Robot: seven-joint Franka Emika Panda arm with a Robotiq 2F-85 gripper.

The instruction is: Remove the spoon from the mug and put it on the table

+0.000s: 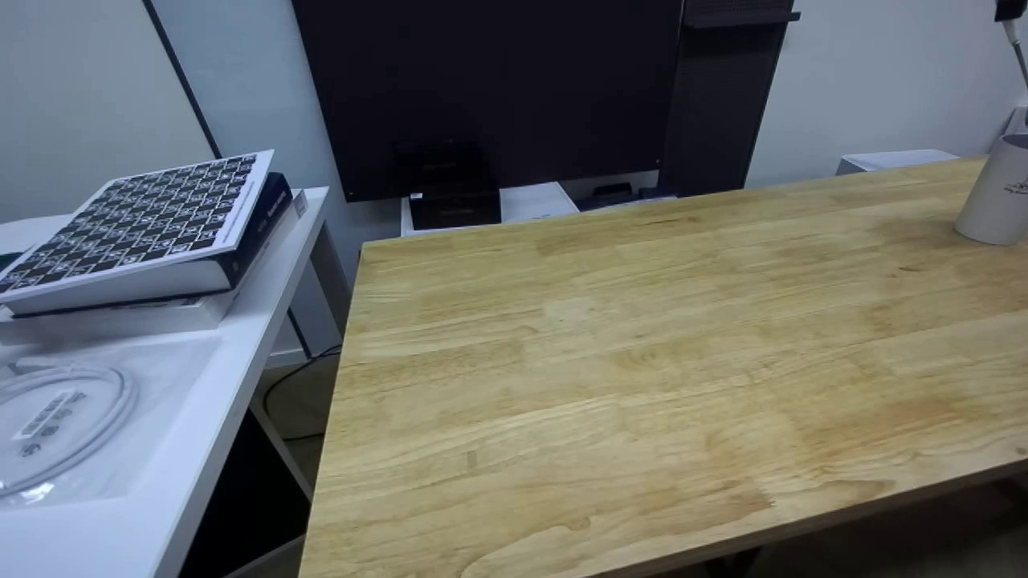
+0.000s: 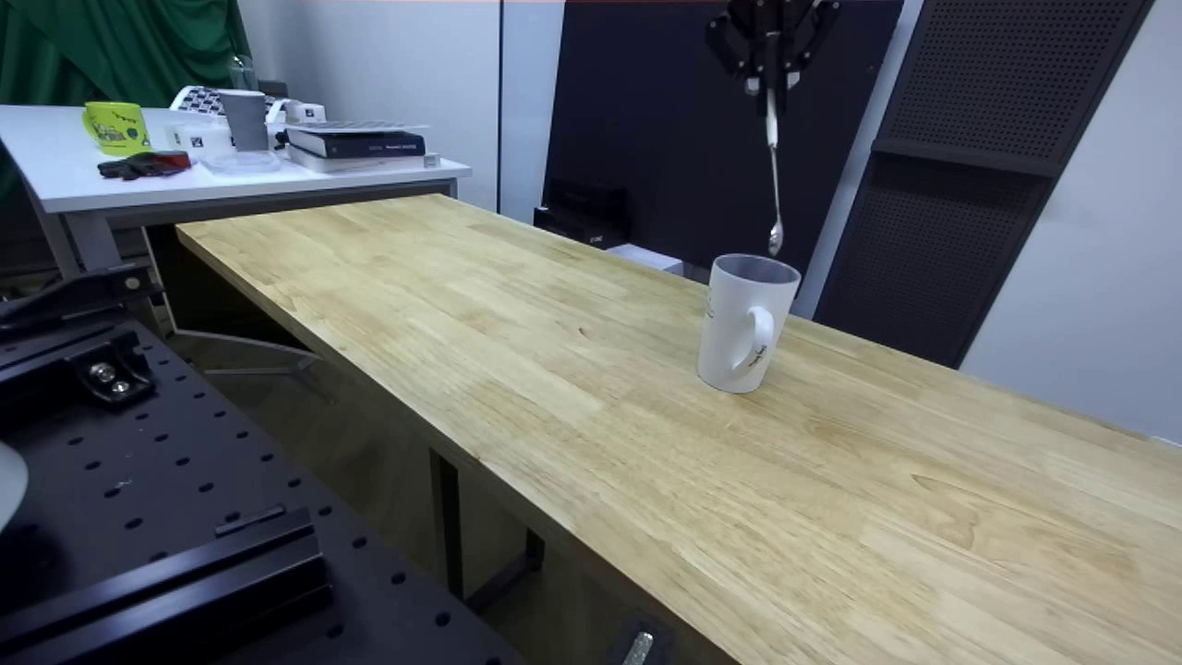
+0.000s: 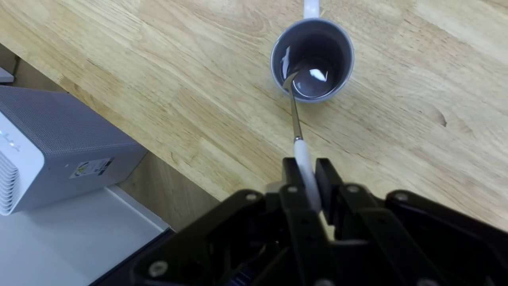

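My gripper (image 3: 306, 163) is shut on the white handle of the spoon (image 3: 295, 115) in the wrist view. The spoon hangs down from the gripper (image 2: 773, 81) in an exterior view, with its silvery bowl (image 2: 776, 238) just above the mug's rim height. The whitish mug (image 2: 739, 323) stands upright on the honey-coloured wooden table (image 2: 554, 369), its handle toward that camera. From above, the spoon's bowl overlaps the near rim of the mug (image 3: 317, 39). The mug (image 1: 992, 201) and part of the spoon (image 1: 1020, 64) show at the right edge of an exterior view.
A white counter (image 1: 241, 401) with stacked books (image 1: 144, 233) stands beyond one table end. A black perforated platform (image 2: 231, 480) lies along the table's side. A grey box-shaped device (image 3: 71, 135) stands past the table edge. A dark screen (image 1: 498, 88) is behind the table.
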